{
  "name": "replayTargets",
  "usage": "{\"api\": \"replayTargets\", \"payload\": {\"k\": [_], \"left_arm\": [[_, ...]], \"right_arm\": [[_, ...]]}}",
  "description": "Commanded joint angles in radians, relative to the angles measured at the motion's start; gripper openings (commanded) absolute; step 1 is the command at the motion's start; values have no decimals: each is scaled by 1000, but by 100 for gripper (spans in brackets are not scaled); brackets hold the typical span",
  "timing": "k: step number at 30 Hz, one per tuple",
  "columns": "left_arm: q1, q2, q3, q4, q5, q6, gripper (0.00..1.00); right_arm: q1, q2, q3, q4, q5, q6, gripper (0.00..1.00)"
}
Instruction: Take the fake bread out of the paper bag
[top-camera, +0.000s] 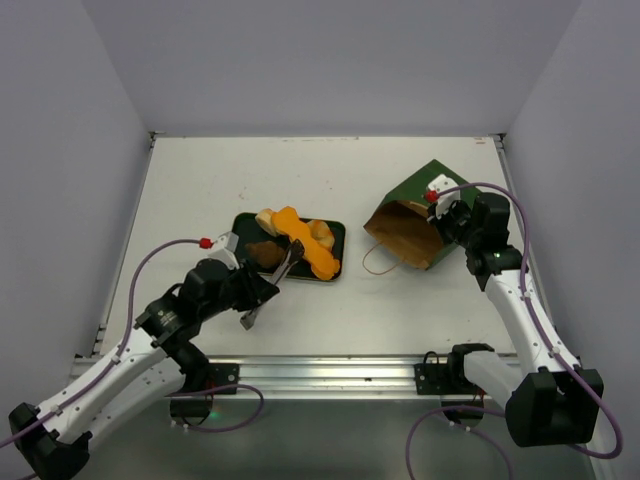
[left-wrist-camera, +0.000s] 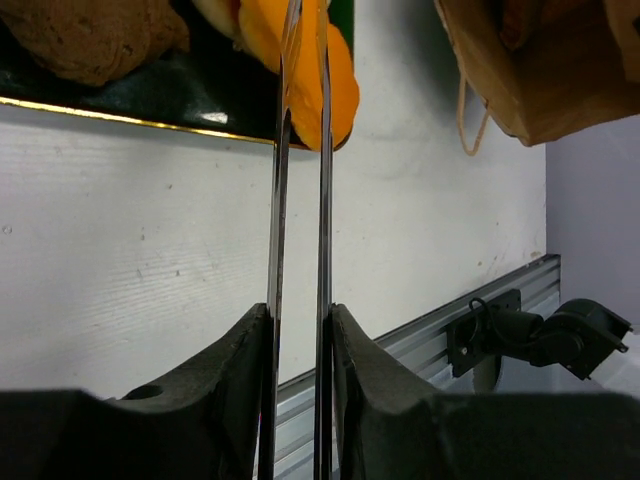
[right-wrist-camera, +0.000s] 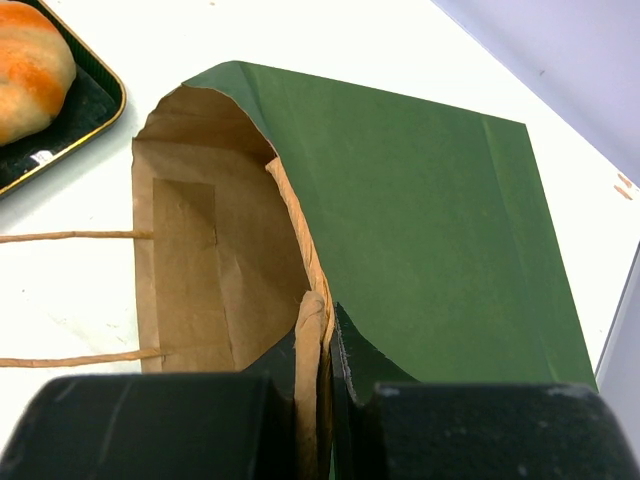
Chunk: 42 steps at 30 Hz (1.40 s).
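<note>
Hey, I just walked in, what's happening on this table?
The left gripper, jaws closing on metal tongs, has their tips at the fake bread piled on the dark tray. The right gripper pinches the rim of the paper bag, which lies on its side, mouth toward the tray. No bread shows inside it in the right wrist view.

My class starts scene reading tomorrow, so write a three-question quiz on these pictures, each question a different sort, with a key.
1. Multiple choice: what does the left gripper hold? A a sponge; B metal tongs; C a knife.
2. True or false: the paper bag stands upright.
3. Fill in: the right gripper pinches the bag's ____.
Key: 1 B; 2 false, it lies on its side; 3 rim.
</note>
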Motion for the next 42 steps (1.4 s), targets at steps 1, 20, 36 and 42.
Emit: {"api": "replayTargets", "payload": {"k": [1, 20, 36, 42], "left_arm": [[5, -35, 92, -2, 34, 66, 32], [-16, 46, 42, 347, 486, 149, 14], [-190, 278, -99, 801, 430, 33, 15], [-227, 500, -23, 938, 333, 18, 16]], "right_arm": [[-3, -17, 8, 6, -33, -15, 2], [-20, -51, 65, -313, -302, -471, 0], [-124, -14, 118, -394, -380, -436, 0], [-127, -22, 128, -381, -389, -377, 0]]}}
